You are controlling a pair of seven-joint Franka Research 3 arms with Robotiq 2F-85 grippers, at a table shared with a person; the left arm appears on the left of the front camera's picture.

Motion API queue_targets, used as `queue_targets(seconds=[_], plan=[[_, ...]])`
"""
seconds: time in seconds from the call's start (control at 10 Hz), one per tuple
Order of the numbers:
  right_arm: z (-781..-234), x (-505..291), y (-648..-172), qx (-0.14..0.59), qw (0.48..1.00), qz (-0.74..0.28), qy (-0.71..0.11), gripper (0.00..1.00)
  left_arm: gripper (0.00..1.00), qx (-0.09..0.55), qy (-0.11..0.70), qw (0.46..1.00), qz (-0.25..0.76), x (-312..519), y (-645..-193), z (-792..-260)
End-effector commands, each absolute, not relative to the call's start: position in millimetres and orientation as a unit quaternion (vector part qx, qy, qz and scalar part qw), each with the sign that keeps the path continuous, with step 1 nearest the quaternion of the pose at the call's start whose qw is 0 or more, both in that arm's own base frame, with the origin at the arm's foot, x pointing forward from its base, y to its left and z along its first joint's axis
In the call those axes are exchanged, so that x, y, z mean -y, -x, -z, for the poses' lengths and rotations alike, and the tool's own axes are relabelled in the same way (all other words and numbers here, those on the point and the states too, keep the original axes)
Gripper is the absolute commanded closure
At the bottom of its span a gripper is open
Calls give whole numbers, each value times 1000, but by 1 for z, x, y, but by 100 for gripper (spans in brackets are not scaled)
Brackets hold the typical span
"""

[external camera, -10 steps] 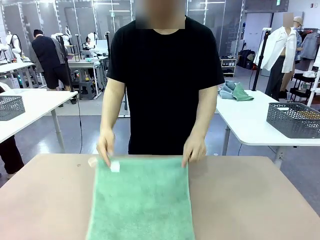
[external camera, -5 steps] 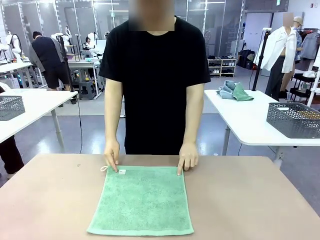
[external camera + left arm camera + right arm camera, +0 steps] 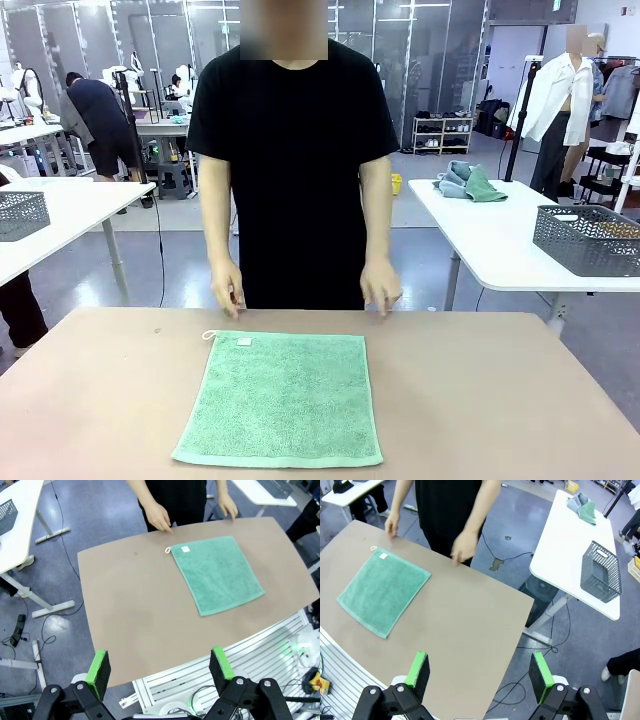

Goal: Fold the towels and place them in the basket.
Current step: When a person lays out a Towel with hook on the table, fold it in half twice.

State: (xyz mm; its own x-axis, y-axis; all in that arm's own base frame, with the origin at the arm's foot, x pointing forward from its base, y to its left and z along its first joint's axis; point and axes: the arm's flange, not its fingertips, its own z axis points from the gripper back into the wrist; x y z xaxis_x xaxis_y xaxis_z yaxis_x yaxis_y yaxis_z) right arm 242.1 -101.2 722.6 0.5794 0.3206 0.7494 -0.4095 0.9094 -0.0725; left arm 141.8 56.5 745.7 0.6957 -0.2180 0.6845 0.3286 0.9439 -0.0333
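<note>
Though laid out flat, towel not yet folded, nothing basketed

While the left basket (image 3: 20, 215) sits on a side table, its contents cannot be made out. Left gripper (image 3: 159, 661) hangs empty, jaws spread. On the table (image 3: 480, 400) the towel (image 3: 282, 400) lies flat and single-layered, so folding and placing both remain. Right gripper (image 3: 479, 667) gapes empty too. Right basket (image 3: 585, 240) stands well apart, contents unclear.

I read the towel (image 3: 280, 400) as nubby, matt terry cloth. The surface (image 3: 480, 400) under it looks smooth and matt. My left gripper (image 3: 159, 655) carries matt, rubbery-looking green pads (image 3: 220, 662).
</note>
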Motion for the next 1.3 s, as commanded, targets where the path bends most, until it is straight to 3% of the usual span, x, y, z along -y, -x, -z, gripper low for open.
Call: queue_targets(seconds=[0.0, 0.7, 0.8, 1.2], plan=[[-724, 102, -244, 409, 888, -203, -55, 0, 0, 362, 75, 916, 155, -54, -142, -749], [-723, 101, -242, 410, 887, -206, -54, 0, 0, 362, 75, 916, 155, -54, -142, -749], [-713, 84, -248, 394, 883, -251, -30, 0, 0, 361, 77, 918, 149, -57, -142, -746], [-661, -4, -258, 335, 825, -454, -24, 0, 0, 313, -8, 864, 394, 9, -142, -701]])
